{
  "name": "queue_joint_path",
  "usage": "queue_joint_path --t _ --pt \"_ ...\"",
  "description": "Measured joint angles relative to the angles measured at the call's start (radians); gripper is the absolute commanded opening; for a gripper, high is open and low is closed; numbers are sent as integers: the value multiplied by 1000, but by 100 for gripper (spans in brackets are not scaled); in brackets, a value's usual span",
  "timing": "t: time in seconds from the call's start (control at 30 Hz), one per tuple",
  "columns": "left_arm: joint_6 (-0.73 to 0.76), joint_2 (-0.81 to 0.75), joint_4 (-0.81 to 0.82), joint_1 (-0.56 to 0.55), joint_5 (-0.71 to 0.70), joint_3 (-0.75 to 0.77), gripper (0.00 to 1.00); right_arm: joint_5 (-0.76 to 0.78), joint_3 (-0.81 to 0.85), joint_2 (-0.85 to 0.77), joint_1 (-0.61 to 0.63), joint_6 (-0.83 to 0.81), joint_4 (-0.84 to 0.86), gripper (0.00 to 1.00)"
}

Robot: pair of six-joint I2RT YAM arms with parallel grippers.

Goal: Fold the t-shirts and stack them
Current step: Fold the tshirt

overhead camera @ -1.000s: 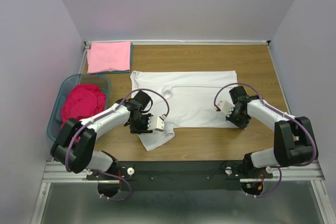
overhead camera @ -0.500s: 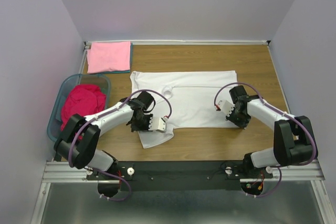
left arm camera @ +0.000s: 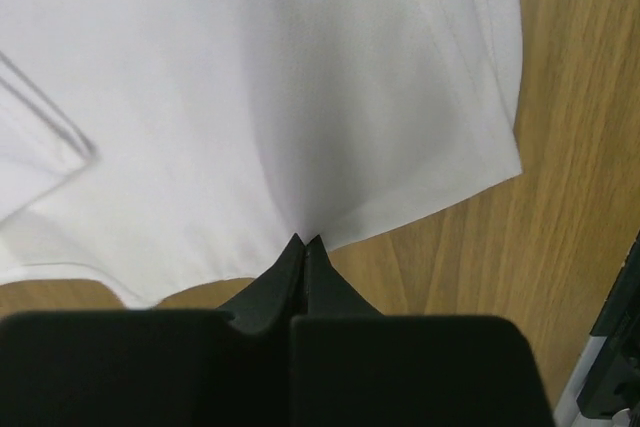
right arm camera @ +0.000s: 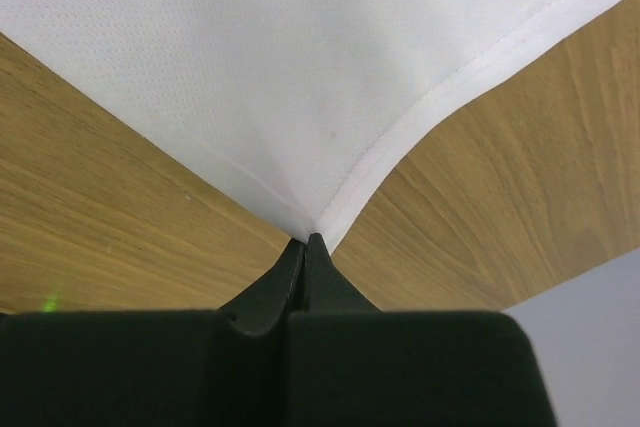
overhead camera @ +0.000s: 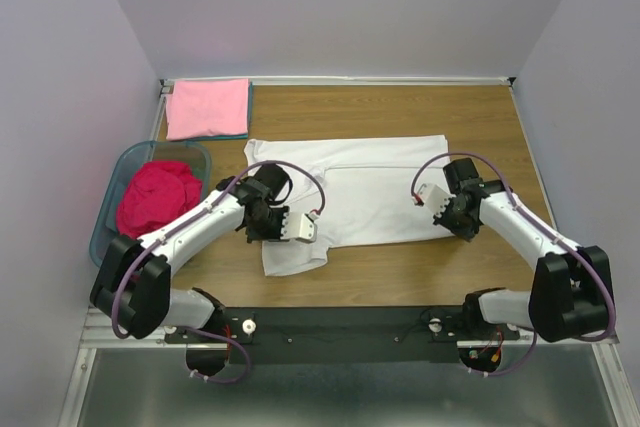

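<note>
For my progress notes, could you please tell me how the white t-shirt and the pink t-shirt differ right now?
The white t-shirt lies spread out across the middle of the table; the pink t-shirt is folded into a neat rectangle at the far left corner. The left hand and the right hand are each shut on the white t-shirt's near edge; nothing touches the pink t-shirt. Both are plain, unprinted cloth.
</note>
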Motion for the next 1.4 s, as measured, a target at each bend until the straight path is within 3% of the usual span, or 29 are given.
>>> queue_joint_path --t 0.3,0.8,1.4 --pt "31 54 -40 88 5 157 0 -18 132 79 -45 -40 -35 1" --pt "116 357 -48 231 12 472 0 -32 394 345 -92 -116 -48 1" --pt "143 537 -39 285 14 607 0 -36 623 594 -113 -147 -49 1"
